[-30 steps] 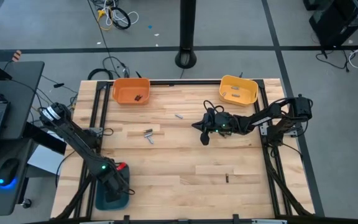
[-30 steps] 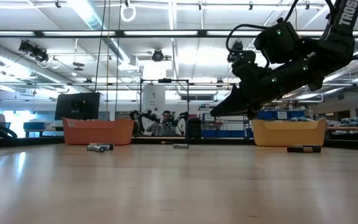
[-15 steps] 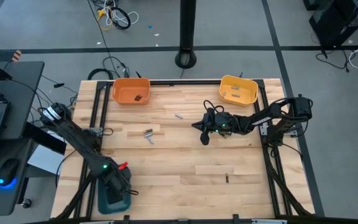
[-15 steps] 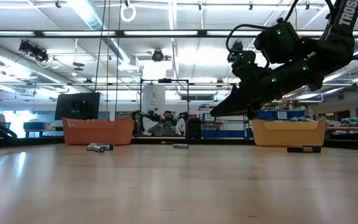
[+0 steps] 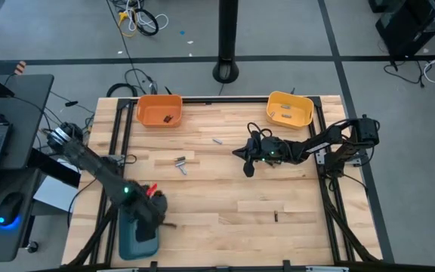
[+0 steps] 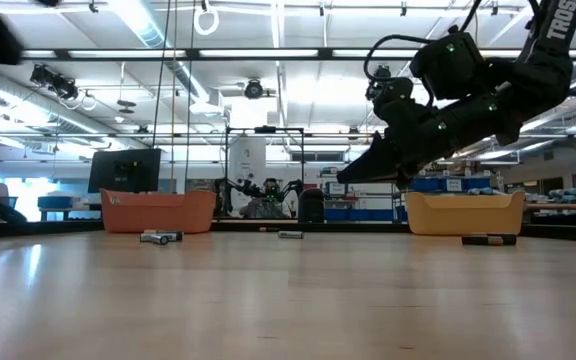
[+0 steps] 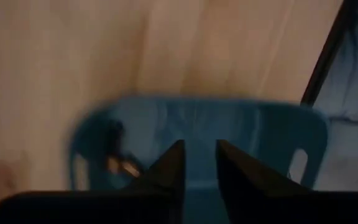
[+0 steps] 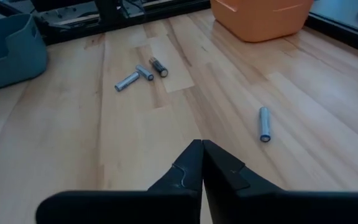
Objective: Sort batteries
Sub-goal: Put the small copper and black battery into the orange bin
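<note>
The left pincer (image 5: 159,224) has risen over the blue tray (image 5: 132,240), fingers narrowly parted and empty. The right pincer (image 5: 248,169) stays pressed together, empty, above mid-surface. The batteries (image 5: 180,163) there await sorting.

Three batteries (image 8: 139,74) lie flat in a loose cluster on the bare wood left of centre: two silvery, one dark, close together. A lone silvery battery (image 8: 264,124) lies flat farther back, nearer the middle. Another small dark one (image 5: 276,217) lies alone on the near right. Two small batteries rest inside the blue tray.
</note>
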You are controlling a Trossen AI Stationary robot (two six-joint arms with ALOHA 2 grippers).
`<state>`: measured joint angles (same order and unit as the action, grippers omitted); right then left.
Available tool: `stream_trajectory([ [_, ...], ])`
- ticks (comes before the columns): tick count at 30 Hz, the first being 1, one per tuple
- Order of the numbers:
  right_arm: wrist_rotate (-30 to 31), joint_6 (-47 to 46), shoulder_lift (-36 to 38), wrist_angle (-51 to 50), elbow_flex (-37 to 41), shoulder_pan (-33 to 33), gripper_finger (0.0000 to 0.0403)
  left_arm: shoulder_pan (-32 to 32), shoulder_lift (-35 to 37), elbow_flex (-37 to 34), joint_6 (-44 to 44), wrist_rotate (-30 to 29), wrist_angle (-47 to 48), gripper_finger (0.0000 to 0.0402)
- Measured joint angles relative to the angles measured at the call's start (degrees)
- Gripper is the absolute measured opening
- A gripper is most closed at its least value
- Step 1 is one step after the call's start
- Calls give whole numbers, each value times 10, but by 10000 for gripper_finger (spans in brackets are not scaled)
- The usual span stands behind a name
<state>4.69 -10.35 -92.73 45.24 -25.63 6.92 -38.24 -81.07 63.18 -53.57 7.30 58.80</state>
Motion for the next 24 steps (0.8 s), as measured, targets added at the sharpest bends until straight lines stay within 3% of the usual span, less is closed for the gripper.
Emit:
stream_trajectory([
  [5, 0, 1, 0, -5, 0, -23, 15, 104, 52, -13, 157, -58, -14, 13],
  [8, 7, 0, 5, -30, 0, -35, 15, 175, 69, -29, 263, -75, -60, 11],
  [12, 42, -25, 35, -135, 0, -55, 19, 256, 70, -63, 408, -74, -181, 11],
  [20, 58, -151, 162, -347, 0, -158, 19, 390, 32, -136, 608, 75, -446, 7],
  [24, 62, -235, 218, -425, 0, -244, 21, 416, -25, -132, 641, 122, -488, 7],
])
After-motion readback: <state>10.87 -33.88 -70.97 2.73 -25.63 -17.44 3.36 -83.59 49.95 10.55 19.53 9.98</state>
